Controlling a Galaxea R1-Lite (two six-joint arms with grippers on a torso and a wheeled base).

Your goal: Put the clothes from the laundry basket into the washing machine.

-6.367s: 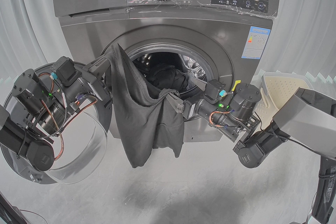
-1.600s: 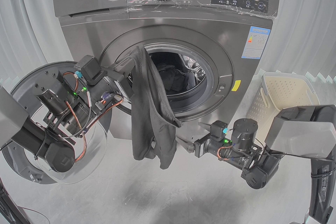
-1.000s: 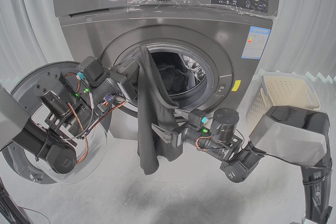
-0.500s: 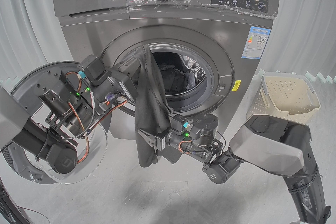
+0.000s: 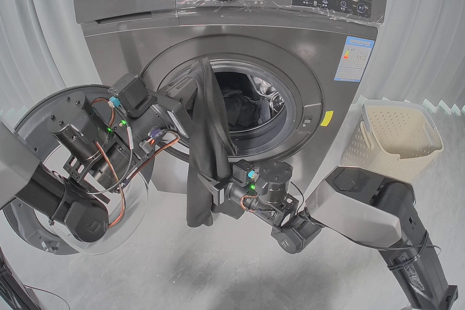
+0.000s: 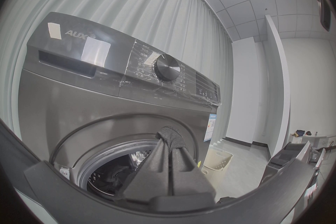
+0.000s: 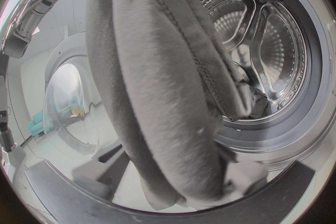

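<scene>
A dark grey garment (image 5: 208,141) hangs in front of the washing machine's open drum (image 5: 252,102). My left gripper (image 5: 193,83) is shut on its top edge at the left rim of the opening; the pinched cloth (image 6: 170,134) shows between the left gripper's (image 6: 171,146) fingers. My right gripper (image 5: 207,182) is below the opening, at the lower part of the garment. It is open, with the hanging garment (image 7: 157,77) between its two fingers (image 7: 101,165). Dark clothes (image 5: 242,107) lie inside the drum. The cream laundry basket (image 5: 397,136) stands right of the machine.
The round glass door (image 5: 97,209) is swung open at the left, behind my left arm. Bare grey floor (image 5: 218,272) lies in front of the machine. White curtains (image 5: 426,35) hang behind it.
My right gripper drew away from the garment, dropped low to the right, then swept left and up to its lower part. My left gripper carried the top edge slightly right.
</scene>
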